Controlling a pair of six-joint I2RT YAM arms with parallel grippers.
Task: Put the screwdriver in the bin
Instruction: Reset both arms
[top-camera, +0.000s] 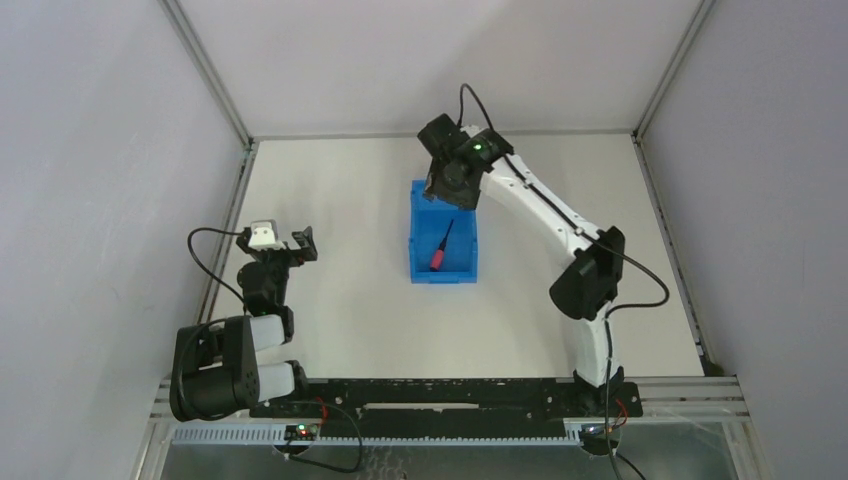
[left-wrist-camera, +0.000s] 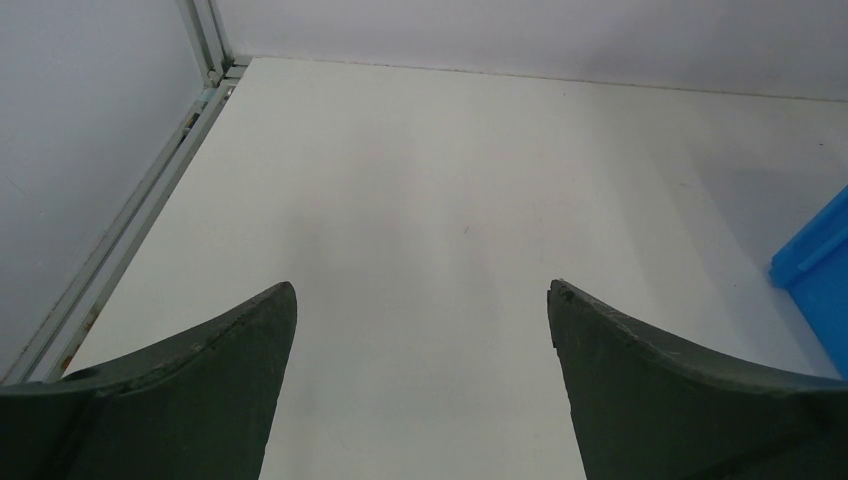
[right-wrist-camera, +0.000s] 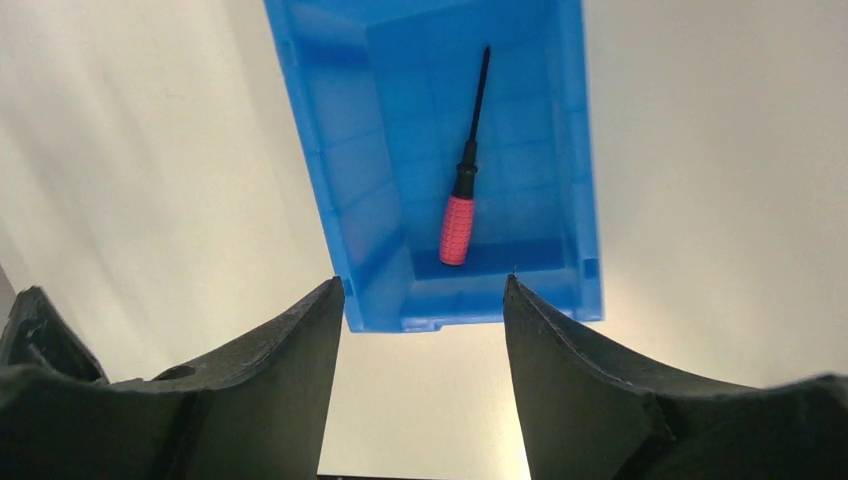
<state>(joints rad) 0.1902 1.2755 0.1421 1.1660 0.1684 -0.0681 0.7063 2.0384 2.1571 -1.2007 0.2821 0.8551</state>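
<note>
Your right wrist view shows the screwdriver (right-wrist-camera: 462, 190) plainly, lying on the floor of the bin (right-wrist-camera: 320, 150). The top view gives only a small red-and-black sliver, and the left wrist view catches just a blue bin corner at its right edge. The screwdriver's long axis runs along the bin's length, red handle toward the bottom of the wrist frame, tip toward the top. The right gripper (right-wrist-camera: 420, 285) hangs over the bin's end, jaws wide and empty; the left gripper (left-wrist-camera: 420, 290), over the counter (left-wrist-camera: 450, 180), also has jaws wide.

Right arm (top-camera: 532, 197): white links, black joint housings, green LED (top-camera: 478, 148) at wrist. Left arm (top-camera: 225, 365): black housings, pale cylinders. End effector fingers (right-wrist-camera: 600, 400) dark grey, curved.
</note>
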